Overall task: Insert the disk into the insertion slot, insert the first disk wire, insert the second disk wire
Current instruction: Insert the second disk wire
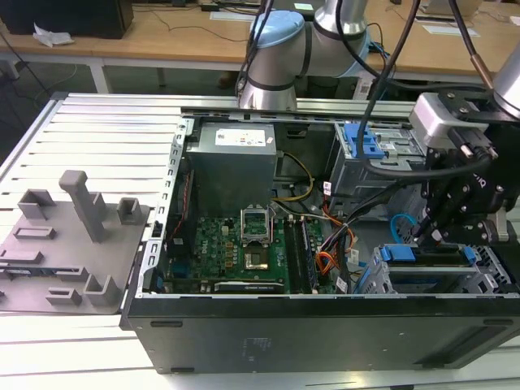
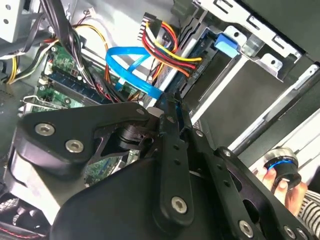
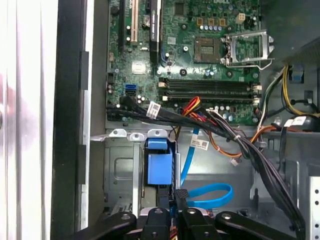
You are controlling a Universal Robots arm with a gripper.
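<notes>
Jaws (image 3: 180, 207) closed on the light-blue wire's plug beside the blue-framed disk (image 3: 159, 167), already seated in the insertion slot (image 3: 120, 172). Light-blue wire (image 3: 212, 195) looped just beside. White wire tags (image 3: 200, 145) beyond, print unreadable.

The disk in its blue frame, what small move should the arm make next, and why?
Probably a short, gentle move of the blue cable's plug to the disk's connector. The gripper sits right at the disk, whose blue frame appears to show above the cage's top edge, while the blue cable's end is held in the jaws, apparently unplugged.

Black cable bundle (image 3: 240, 145) and blue SATA cable (image 3: 212, 195) cross beside insertion slot (image 1: 439, 280); motherboard (image 1: 236, 244) area is open w/ free room above.
</notes>
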